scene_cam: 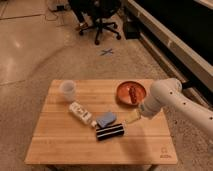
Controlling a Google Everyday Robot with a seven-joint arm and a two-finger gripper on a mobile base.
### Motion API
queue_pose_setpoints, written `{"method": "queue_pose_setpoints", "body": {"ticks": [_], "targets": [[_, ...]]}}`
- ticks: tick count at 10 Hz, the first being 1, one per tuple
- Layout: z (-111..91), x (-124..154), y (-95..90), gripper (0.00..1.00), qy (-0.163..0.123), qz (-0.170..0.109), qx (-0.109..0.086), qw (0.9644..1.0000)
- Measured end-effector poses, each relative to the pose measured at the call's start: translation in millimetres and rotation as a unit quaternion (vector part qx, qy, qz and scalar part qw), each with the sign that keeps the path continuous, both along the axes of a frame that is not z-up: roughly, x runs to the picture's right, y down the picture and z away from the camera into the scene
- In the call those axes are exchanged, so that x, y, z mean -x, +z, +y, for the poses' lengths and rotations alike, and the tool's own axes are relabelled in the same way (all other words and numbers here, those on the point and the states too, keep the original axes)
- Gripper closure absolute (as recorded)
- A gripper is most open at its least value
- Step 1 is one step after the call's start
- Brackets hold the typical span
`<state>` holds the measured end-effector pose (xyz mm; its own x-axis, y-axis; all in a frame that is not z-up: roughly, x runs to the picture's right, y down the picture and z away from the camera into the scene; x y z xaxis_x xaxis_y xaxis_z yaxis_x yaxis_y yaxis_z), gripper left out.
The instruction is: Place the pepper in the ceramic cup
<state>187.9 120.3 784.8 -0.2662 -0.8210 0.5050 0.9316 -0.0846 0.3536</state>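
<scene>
The pepper (133, 93) was seen lying on the plate (123, 89), just behind the gripper (140, 112), which was held low over the table (65, 145). Whether the gripper was open or closed could not be told. The cup (67, 89) was set well apart at far left. A bottle (80, 112) and a blue item (106, 120) were laid between.
</scene>
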Motion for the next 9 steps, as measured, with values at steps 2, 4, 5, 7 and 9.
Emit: {"method": "queue_pose_setpoints", "body": {"ticks": [2,4,5,7,9], "targets": [[-38,-12,29.7,0.2,-0.007,0.02,-0.035,0.9992],[-77,-17,60.2,0.2,-0.016,0.042,-0.071,0.9964],[-88,-16,72.3,0.2,-0.019,0.048,-0.082,0.9953],[-104,-12,101.5,0.2,-0.029,0.061,-0.097,0.993],[-109,-11,124.9,0.2,-0.033,0.072,-0.1,0.9918]]}}
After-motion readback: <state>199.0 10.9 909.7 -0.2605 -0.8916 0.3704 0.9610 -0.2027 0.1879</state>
